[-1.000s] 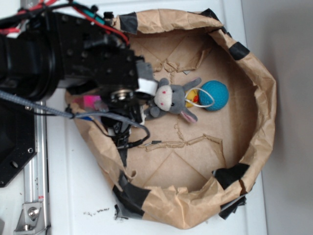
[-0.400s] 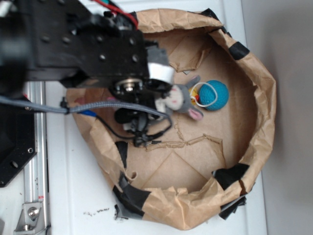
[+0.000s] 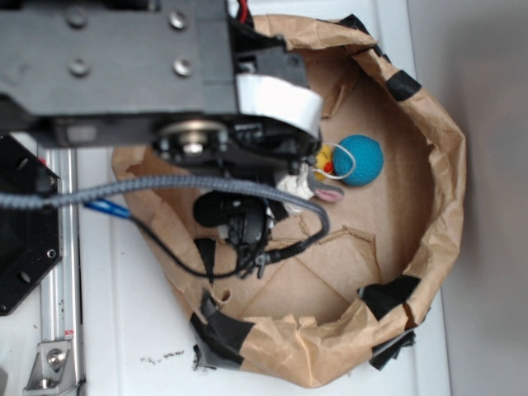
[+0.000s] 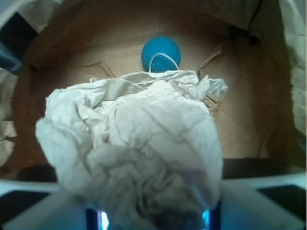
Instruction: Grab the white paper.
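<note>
The white paper (image 4: 134, 148) is a crumpled off-white wad that fills most of the wrist view, close to the camera and above the brown floor. My gripper (image 4: 153, 218) is shut on its lower part, with blurred pale fingers (image 4: 53, 211) either side. In the exterior view the black arm (image 3: 148, 74) looms large over the left of the basin and hides most of the paper.
A blue yarn ball (image 3: 358, 160) (image 4: 161, 52) lies on the basin floor beyond the wad. Beside it, a grey plush toy (image 3: 318, 190) peeks from under the arm. The brown kraft paper wall (image 3: 441, 173), patched with black tape, rings the basin.
The arm has grown larger in the exterior view, rising toward the camera and shifting right. It now covers most of the plush toy.
</note>
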